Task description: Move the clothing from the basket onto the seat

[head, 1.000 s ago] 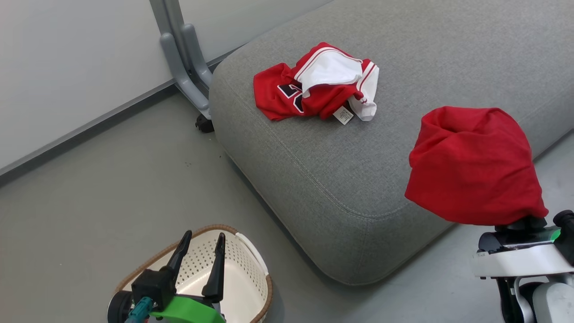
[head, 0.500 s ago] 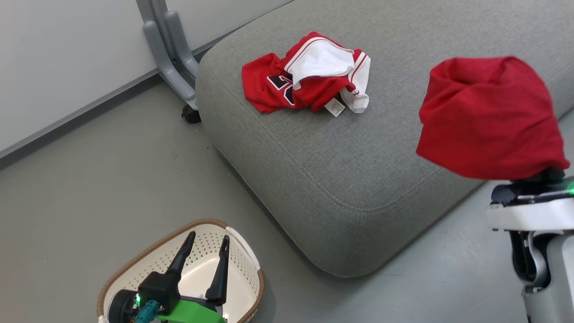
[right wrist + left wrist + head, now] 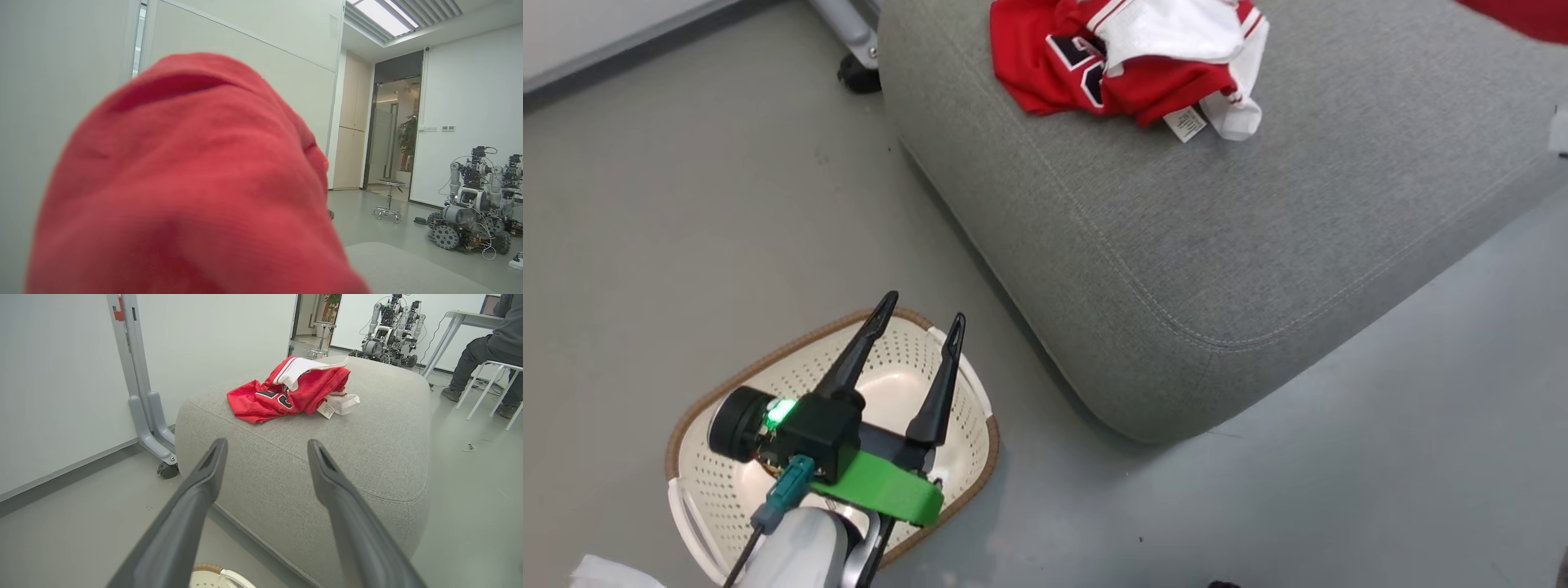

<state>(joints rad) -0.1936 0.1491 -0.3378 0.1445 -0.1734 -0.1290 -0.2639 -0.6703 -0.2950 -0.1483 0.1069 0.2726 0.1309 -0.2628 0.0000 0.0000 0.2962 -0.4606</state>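
A red jersey (image 3: 1086, 73) with white trim lies crumpled on the far part of the grey seat (image 3: 1217, 245); the left wrist view shows the jersey (image 3: 286, 392) on the seat (image 3: 367, 449) too. The cream basket (image 3: 768, 359) stands on the floor at lower left, its perforated sides showing. My left gripper (image 3: 925, 307) hangs open just above it, nothing between its fingers (image 3: 192, 506). A second plain red garment (image 3: 196, 183) is draped over my right gripper and hides its fingers. A sliver of that garment (image 3: 1523, 12) shows above the seat's right side.
A grey stand leg with a caster (image 3: 854, 65) sits by the seat's far left corner, against a white partition (image 3: 61, 375). Beyond the seat are parked robots (image 3: 388, 326), a round stool (image 3: 388, 204) and a seated person (image 3: 490, 355). Grey floor surrounds the basket.
The head camera has tilted down. My right arm has carried the red garment higher and farther over the seat, to the view's top right corner. The left gripper stays open over the basket.
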